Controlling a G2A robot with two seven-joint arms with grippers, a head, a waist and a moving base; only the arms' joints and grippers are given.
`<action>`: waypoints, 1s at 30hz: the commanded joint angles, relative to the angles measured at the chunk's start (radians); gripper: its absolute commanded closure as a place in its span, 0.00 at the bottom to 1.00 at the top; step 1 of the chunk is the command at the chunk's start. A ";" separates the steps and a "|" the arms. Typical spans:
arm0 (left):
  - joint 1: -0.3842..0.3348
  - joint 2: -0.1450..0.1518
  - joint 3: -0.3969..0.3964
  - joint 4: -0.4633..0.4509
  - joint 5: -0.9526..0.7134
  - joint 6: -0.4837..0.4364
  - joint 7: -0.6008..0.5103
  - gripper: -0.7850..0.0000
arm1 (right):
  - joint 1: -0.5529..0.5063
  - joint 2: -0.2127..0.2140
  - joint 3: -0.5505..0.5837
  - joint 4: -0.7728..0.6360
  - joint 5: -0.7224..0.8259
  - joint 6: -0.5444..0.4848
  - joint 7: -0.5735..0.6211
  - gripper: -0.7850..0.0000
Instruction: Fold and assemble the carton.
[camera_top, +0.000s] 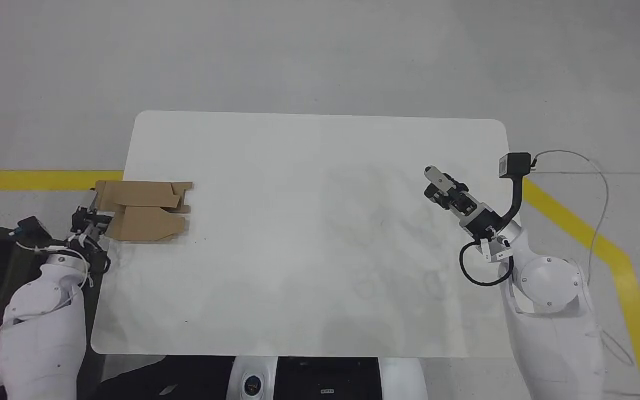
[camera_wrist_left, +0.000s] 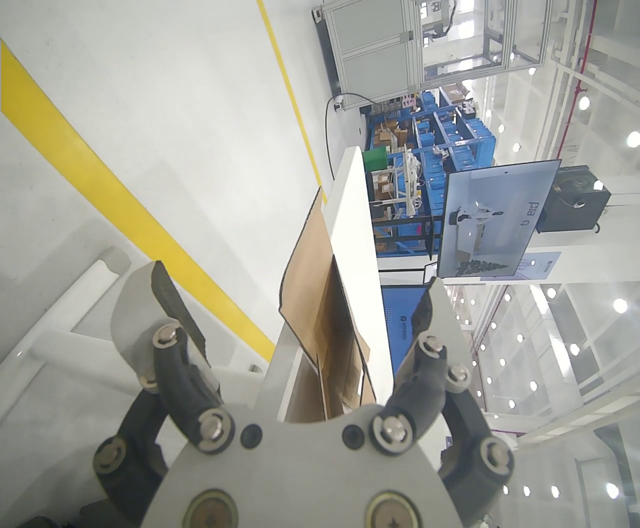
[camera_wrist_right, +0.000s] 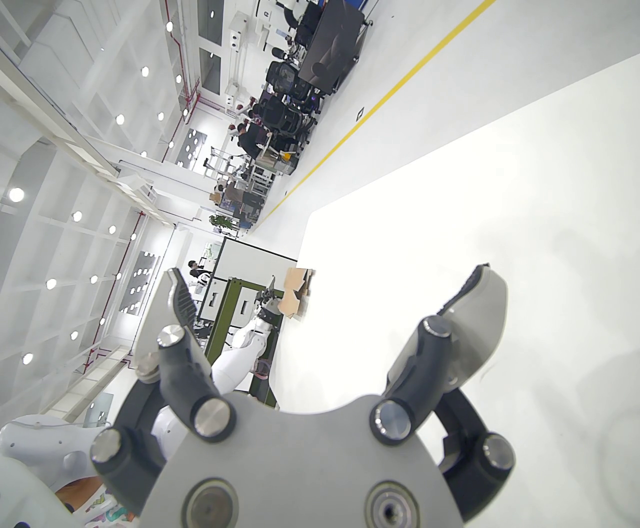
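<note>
Status: carton lies flat and unassembled, brown cardboard, at the 9 o'clock edge of the white bench. Its outer end overhangs that edge and its flaps point toward 3 o'clock.

Left claw sits off the bench, just beside the carton's overhanging end, at roughly 8 o'clock from the carton. In the left wrist view the left claw is spread wide. The carton shows edge-on in the gap, lying along the bench edge. Neither finger touches it, so nothing is gripped.

Right claw is above the bench surface on the 3 o'clock side, well apart from the carton and pointing toward 10 o'clock. In the right wrist view the right claw is also spread wide and empty, bare bench beneath it. The carton is far off at the opposite bench edge, with the left claw next to it.

Yellow floor line runs past the bench at 9 o'clock.
</note>
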 joint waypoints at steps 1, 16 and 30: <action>-0.016 -0.001 0.009 0.015 -0.005 0.002 0.011 0.45 | 0.000 0.000 0.000 0.000 0.000 0.000 0.000 0.00; -0.064 0.012 0.001 0.088 -0.071 0.038 -0.032 1.00 | 0.000 0.000 0.000 0.000 0.000 0.000 0.000 0.00; -0.089 0.017 -0.032 0.029 -0.237 0.145 -0.072 1.00 | 0.000 0.000 0.000 0.000 0.000 0.000 0.000 0.00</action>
